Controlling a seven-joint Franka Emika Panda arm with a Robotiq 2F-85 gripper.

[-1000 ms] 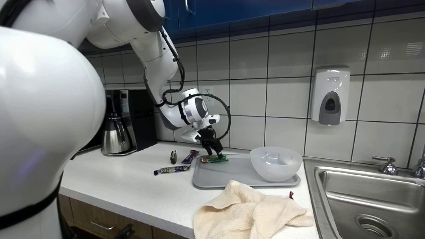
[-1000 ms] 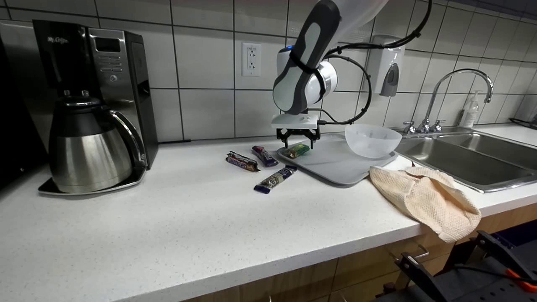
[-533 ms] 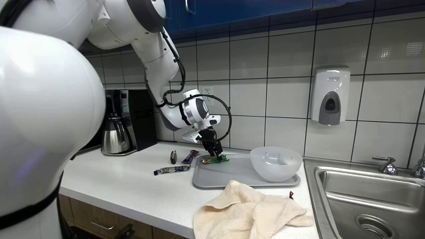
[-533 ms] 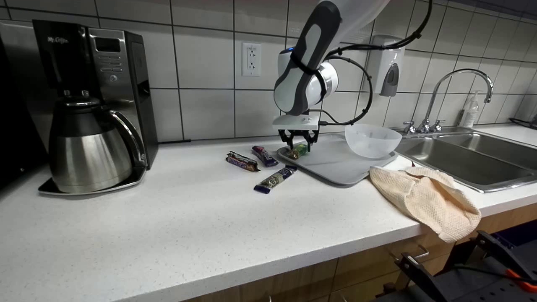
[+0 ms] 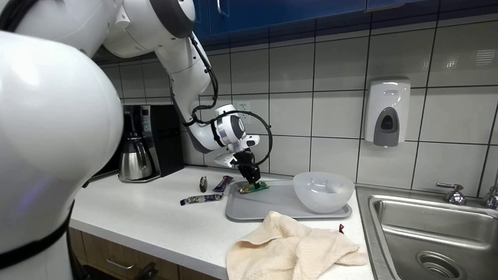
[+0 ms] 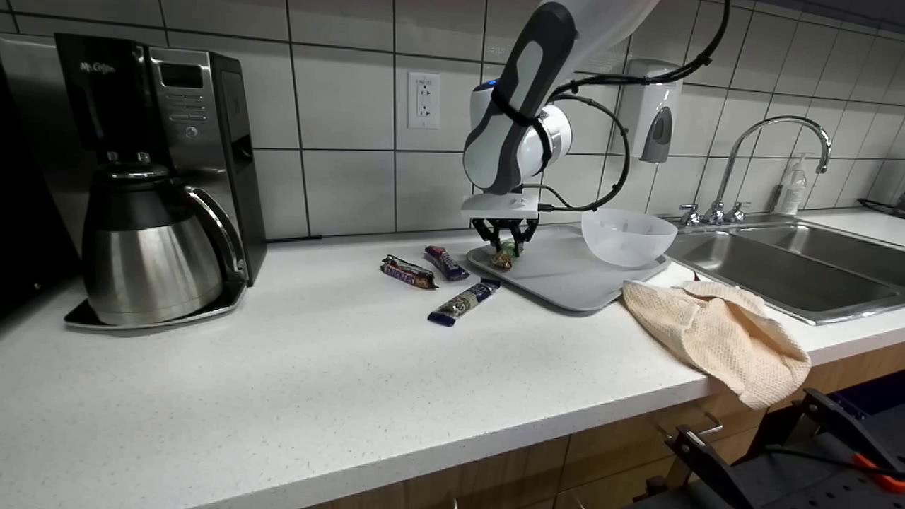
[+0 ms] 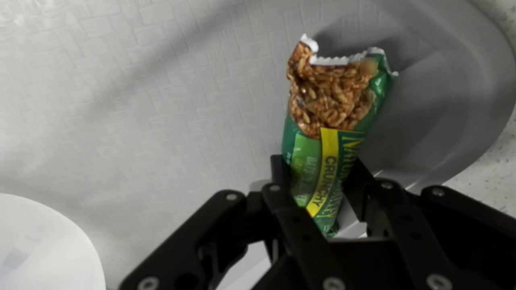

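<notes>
Long green film-wrapped granola bar [image 7: 328, 137] sat clasped across its width by the black two-fingered gripper [image 7: 317, 171], contact partly hidden, so gentle pressure seemed best.

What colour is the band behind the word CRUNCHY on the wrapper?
Yellow; the band on the green wrapper shows best in the wrist view.

Green-wrapped granola bar [image 7: 328, 117], snug in the hand [image 7: 318, 173], at one corner of the tray [image 7: 181, 125]

In an exterior view we see the black two-fingered gripper [image 6: 508, 251] straddling a green-wrapped bar [image 6: 503, 261] on the flat grey tray [image 6: 576, 286] bearing a translucent round bowl [image 6: 626, 242].
</notes>
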